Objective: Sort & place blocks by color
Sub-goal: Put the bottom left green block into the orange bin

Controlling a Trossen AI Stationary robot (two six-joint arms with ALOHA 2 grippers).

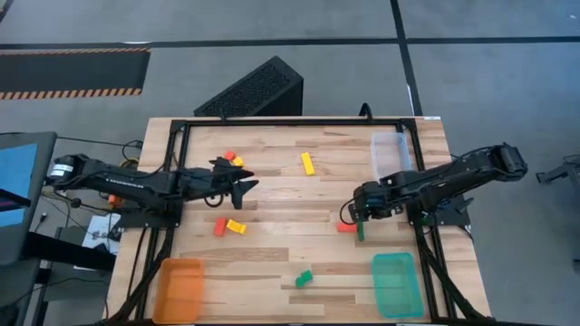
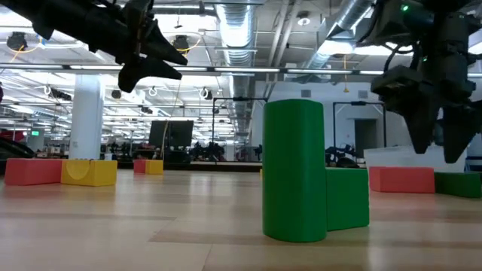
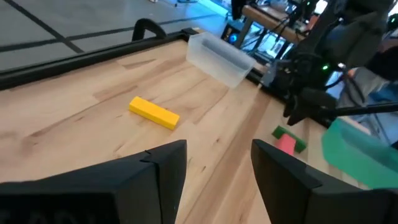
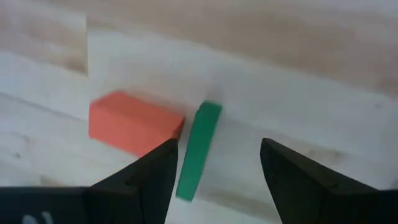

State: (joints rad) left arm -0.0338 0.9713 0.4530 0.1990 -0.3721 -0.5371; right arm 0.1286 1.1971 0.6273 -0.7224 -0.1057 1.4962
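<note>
My right gripper [image 1: 360, 217] [image 4: 217, 158] is open and hovers above a thin green bar [image 1: 360, 232] [image 4: 198, 152], which lies flat beside a red block [image 1: 346, 226] [image 4: 134, 122]. The bar shows between the fingers, untouched. My left gripper [image 1: 241, 186] [image 3: 217, 155] is open, raised above the table's left middle. Lying flat elsewhere are a yellow bar [image 1: 308, 163] [image 3: 154, 112], a red and yellow pair near the far edge [image 1: 234, 160], another red and yellow pair [image 1: 227, 226], and green blocks [image 1: 304, 278] [image 2: 312, 173] near the front.
An orange tray [image 1: 181, 288] sits at the near left corner, a teal tray [image 1: 396, 283] at the near right and a clear tray [image 1: 390, 152] at the far right. A black frame [image 1: 290, 121] borders the table. Bare wood lies across the middle.
</note>
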